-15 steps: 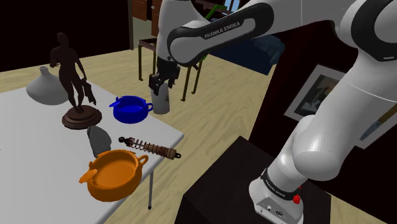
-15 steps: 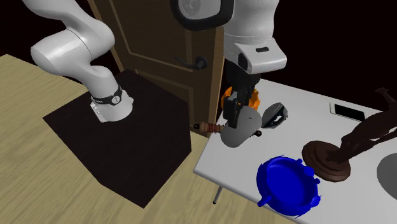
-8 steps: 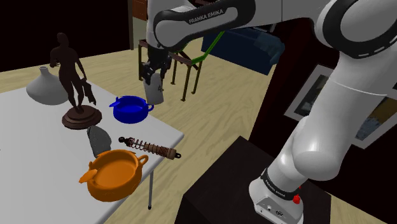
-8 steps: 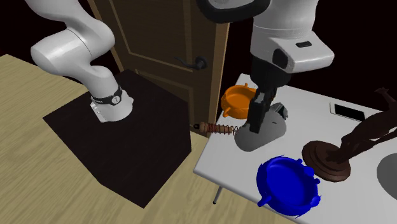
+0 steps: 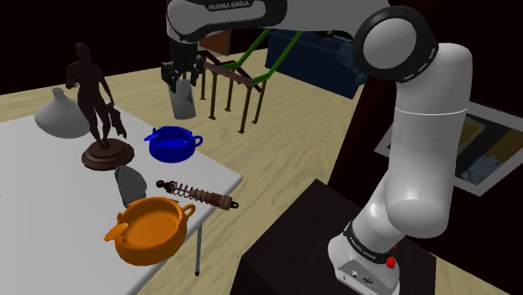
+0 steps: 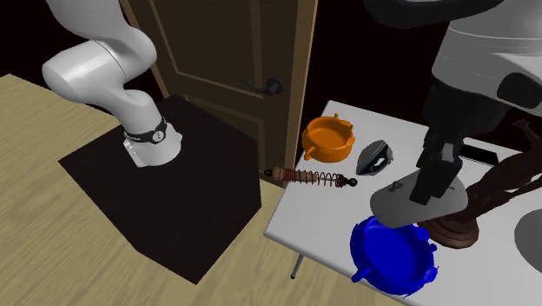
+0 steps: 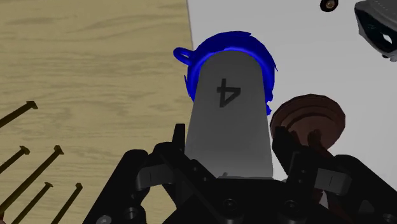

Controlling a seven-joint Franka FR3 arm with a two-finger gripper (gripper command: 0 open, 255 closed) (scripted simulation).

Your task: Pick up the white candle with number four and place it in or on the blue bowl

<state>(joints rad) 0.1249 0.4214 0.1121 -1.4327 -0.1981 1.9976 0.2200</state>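
Claw (image 5: 182, 81) clasps the pale candle (image 5: 183, 104) marked four by one end and holds it in the air just above the blue bowl (image 5: 173, 144) near the table's (image 5: 42, 193) edge, high enough to clear the rim for lowering in

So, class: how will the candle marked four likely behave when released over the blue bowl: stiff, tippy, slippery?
Probably stiff: the candle looks unbent where the end effector clamps it. Tall and tapered, it may topple or lean inside the shallow blue bowl.
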